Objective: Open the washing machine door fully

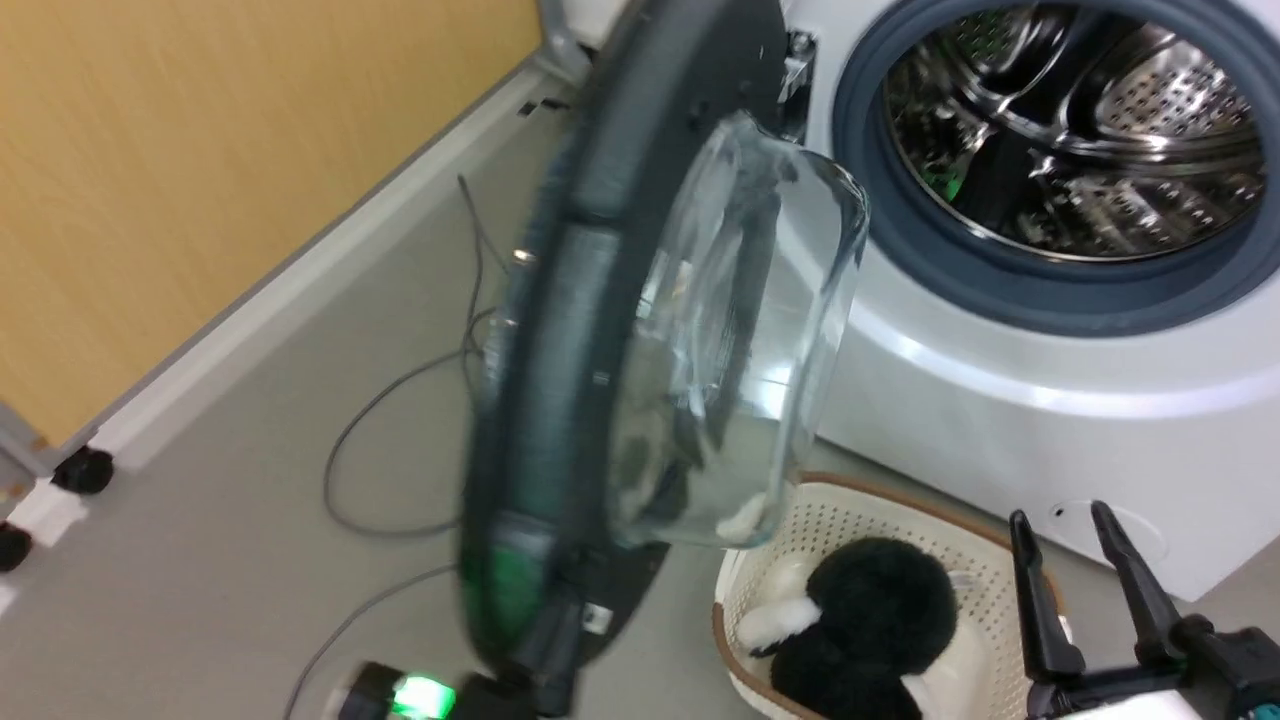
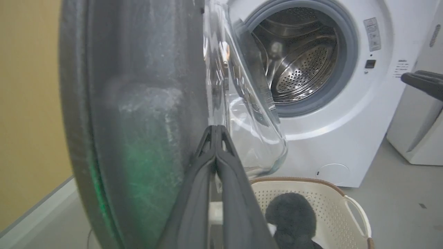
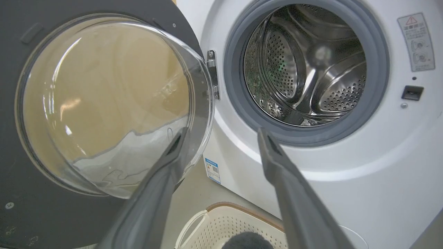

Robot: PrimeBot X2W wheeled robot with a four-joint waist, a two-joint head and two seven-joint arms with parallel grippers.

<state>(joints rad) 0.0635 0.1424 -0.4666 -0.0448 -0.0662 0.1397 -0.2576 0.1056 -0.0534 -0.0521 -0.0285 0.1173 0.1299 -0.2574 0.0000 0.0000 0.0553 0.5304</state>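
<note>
Door (image 1: 580, 300) of washing machine (image 1: 1000, 400) stands part-open, left jaws pressed together at its inner rim, seemingly to push it wider; right jaws apart, empty, clear of it.

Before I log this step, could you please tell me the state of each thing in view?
washing machine door: open, swung out on its hinge.
drum: empty.
basket: on the floor, holding a black-and-white fluffy item.
left gripper: shut, gripping nothing.
right gripper: open, empty.
</note>
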